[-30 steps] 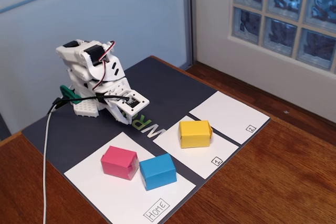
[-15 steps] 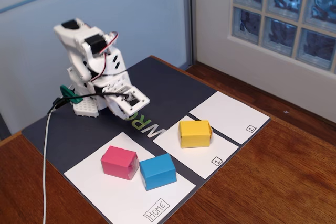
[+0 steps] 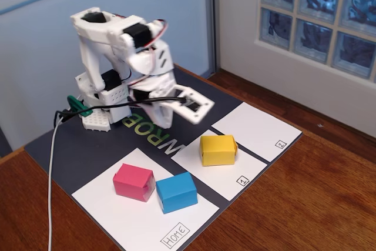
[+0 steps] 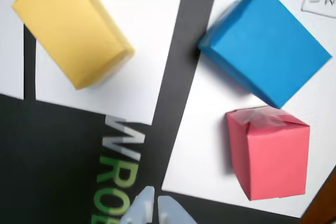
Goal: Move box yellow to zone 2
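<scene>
Arm risen and swung out since a second ago; gripper (image 4: 155, 203) tips together, empty, box yellow (image 3: 218, 150) just ahead, ungrasped.

A pink block (image 3: 134, 181) and blue block (image 3: 176, 191) sit close together on the "Home" panel (image 3: 126, 217). A glass-block window (image 3: 320, 16) stands behind the wooden table (image 3: 305, 204).

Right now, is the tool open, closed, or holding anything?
Tool: closed and empty, fingertips together above the dark mat, short of the yellow box.
</scene>
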Robot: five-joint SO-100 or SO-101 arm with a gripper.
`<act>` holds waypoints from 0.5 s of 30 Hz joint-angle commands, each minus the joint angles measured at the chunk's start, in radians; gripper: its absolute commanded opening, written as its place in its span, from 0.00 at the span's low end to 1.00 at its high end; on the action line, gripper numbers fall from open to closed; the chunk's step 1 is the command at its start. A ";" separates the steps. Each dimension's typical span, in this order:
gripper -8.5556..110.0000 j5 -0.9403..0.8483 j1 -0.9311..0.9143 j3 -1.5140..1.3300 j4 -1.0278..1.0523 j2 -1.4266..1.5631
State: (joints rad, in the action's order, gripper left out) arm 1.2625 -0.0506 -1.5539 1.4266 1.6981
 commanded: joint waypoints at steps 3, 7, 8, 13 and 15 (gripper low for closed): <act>0.07 -0.130 0.064 0.612 0.354 -0.387; 0.08 -0.218 0.101 0.902 0.505 -0.597; 0.08 -0.239 0.109 0.925 0.505 -0.617; 0.14 -0.360 0.140 1.032 0.505 -0.695; 0.13 -0.387 0.150 1.057 0.505 -0.710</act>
State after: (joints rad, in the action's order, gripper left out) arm 0.9189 0.0782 -0.5768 1.7717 0.9833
